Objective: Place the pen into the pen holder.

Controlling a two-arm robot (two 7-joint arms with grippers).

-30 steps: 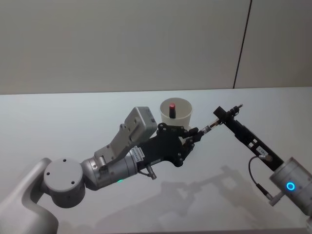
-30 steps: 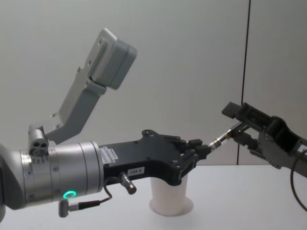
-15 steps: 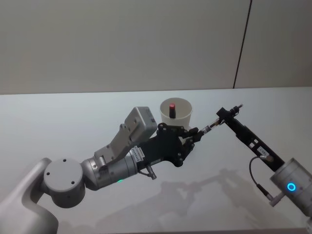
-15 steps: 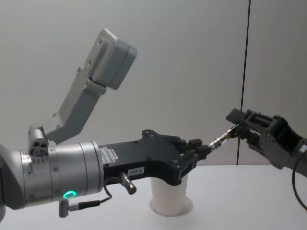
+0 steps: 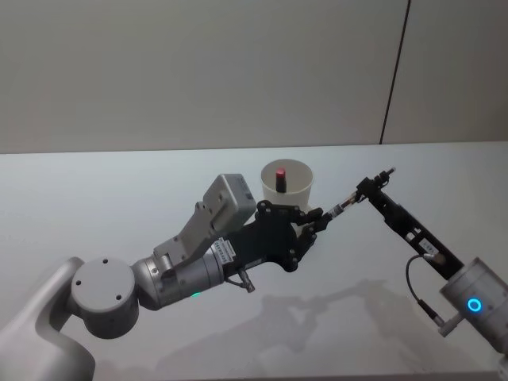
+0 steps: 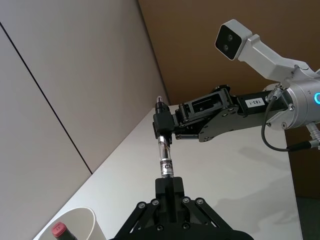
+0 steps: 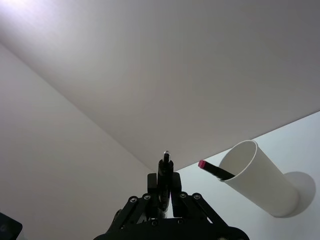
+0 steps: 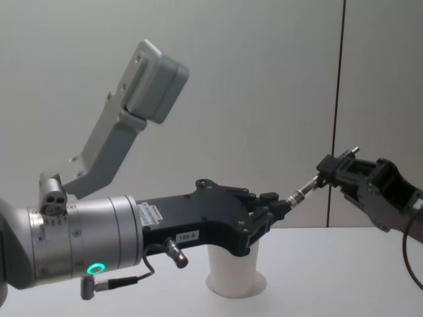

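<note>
My left gripper (image 5: 317, 219) pinches one end of the pen (image 5: 343, 205) while my right gripper (image 5: 371, 188) clamps the other, a mid-air handover beside the pen holder (image 5: 298, 190) on the tabletop (image 5: 119, 182).

- A bare lab or test room.
- Plain white bench (image 5: 119, 182).
- Blank grey wall panels (image 5: 198, 71) with one dark seam (image 5: 394, 71).
</note>
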